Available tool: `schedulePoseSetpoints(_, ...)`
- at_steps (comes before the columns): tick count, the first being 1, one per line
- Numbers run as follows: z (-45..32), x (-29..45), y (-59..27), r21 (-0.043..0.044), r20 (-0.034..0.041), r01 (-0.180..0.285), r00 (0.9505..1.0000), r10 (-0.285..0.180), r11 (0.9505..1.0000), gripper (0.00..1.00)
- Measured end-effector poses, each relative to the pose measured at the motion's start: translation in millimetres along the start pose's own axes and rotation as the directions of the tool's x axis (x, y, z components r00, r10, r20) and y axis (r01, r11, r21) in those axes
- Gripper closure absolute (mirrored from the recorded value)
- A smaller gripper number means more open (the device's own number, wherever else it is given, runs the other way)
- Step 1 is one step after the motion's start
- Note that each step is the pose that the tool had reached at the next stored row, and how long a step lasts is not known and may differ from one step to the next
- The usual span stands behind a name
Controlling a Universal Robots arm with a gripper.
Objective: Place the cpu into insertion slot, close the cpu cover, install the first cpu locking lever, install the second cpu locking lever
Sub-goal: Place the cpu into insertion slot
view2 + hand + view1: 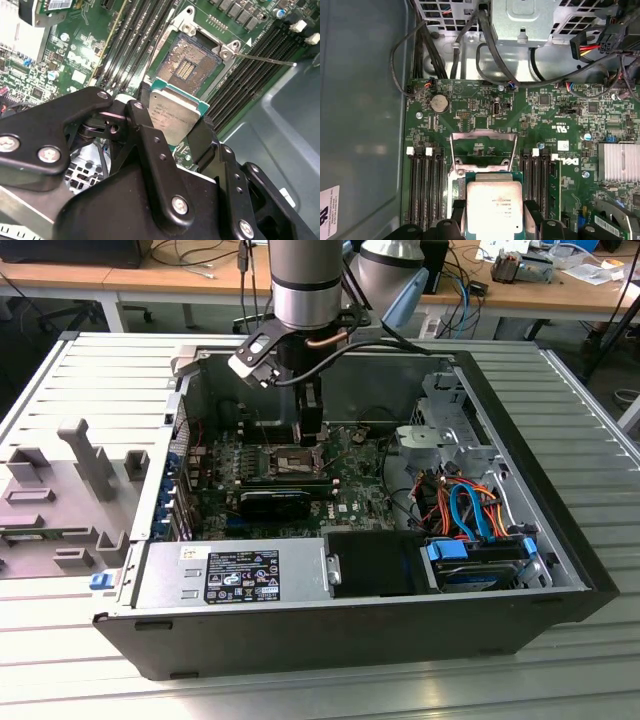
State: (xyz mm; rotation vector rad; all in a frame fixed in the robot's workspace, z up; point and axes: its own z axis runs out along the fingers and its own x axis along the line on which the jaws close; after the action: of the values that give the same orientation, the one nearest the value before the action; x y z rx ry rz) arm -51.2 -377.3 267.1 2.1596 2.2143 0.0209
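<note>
Second wrist view: cpu hovers above the insertion slot.
Gripper pinches its edges so it hangs level for seating; cpu cover stands open.

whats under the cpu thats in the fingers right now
The open insertion slot, its dark pin field bare in the second wrist view. The cpu, held in the fingers, hides the slot's near edge.

The gripper clamps the cpu above the motherboard, near the opened cpu cover.
</note>
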Motion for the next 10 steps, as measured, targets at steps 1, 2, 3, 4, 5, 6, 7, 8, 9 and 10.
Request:
schedulePoseSetpoints(1, 0.5, 0.1, -0.5, -0.0001, -0.0007, 0.000, 1.0000, 0.000, 1.0000, 0.46)
schedulePoseSetpoints(2, 0.7, 0.0, -0.6, 0.0001, -0.0006, 0.000, 1.0000, 0.000, 1.0000, 0.46)
schedulePoseSetpoints(3, 0.7, 0.0, -0.6, 0.0002, -0.0004, 0.000, 1.0000, 0.000, 1.0000, 0.46)
schedulePoseSetpoints(4, 0.7, 0.0, -0.6, 0.0002, -0.0003, 0.000, 1.0000, 0.000, 1.0000, 0.46)
schedulePoseSetpoints(5, 0.8, 0.0, -0.6, 0.0002, -0.0005, 0.000, 1.0000, 0.000, 1.0000, 0.46)
schedulePoseSetpoints(6, 0.8, 0.0, -0.6, 0.0001, -0.0006, 0.000, 1.0000, 0.000, 1.0000, 0.46)
schedulePoseSetpoints(7, 0.8, 0.0, -0.7, 0.0001, -0.0006, 0.000, 1.0000, 0.000, 1.0000, 0.46)
schedulePoseSetpoints(8, 0.8, 0.0, -0.8, 0.0001, -0.0006, 0.000, 1.0000, 0.000, 1.0000, 0.46)
schedulePoseSetpoints(9, 0.9, 0.0, -1.1, 0.0001, -0.0006, 0.000, 1.0000, 0.000, 1.0000, 0.46)
schedulePoseSetpoints(10, 1.1, 0.1, -1.7, 0.0001, -0.0006, 0.000, 1.0000, 0.000, 1.0000, 0.46)
